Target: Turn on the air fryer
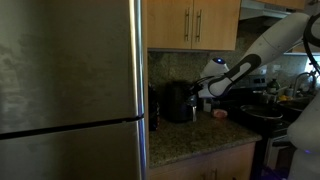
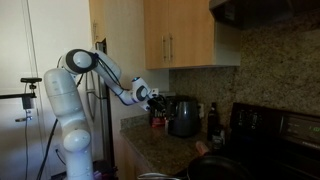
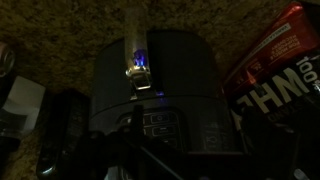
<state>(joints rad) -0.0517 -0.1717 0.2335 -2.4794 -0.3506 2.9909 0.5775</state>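
A: Where is the air fryer to be found?

B: The air fryer (image 1: 180, 102) is set on the speckled tabletop (image 1: 205, 135), close to the back wall and below the wooden cupboards (image 1: 195, 22). It is placed between the fridge (image 1: 70, 80) and the stove (image 2: 270, 130). In the wrist view a red packet (image 3: 275, 60) is seen just beside it.

A: And the tool?

B: The tool (image 1: 206, 87) is held near the fryer's upper part, at the front. Contact cannot be made out. Its fingers are apart.

A: How is the fryer expected to handle?

B: It is judged to be rigid and fairly heavy, with a smooth, glossy shell that would be slippery under a fingertip. No grasp is called for, as nothing has to be lifted. A control on the dark front panel is probably to be pressed, gently and squarely. If it were pushed sideways, the body might be slid along the tabletop.

A: Is anything lit?

B: A small bluish glow (image 3: 138, 66) is seen on the shell. Whether it is an indicator cannot be told.
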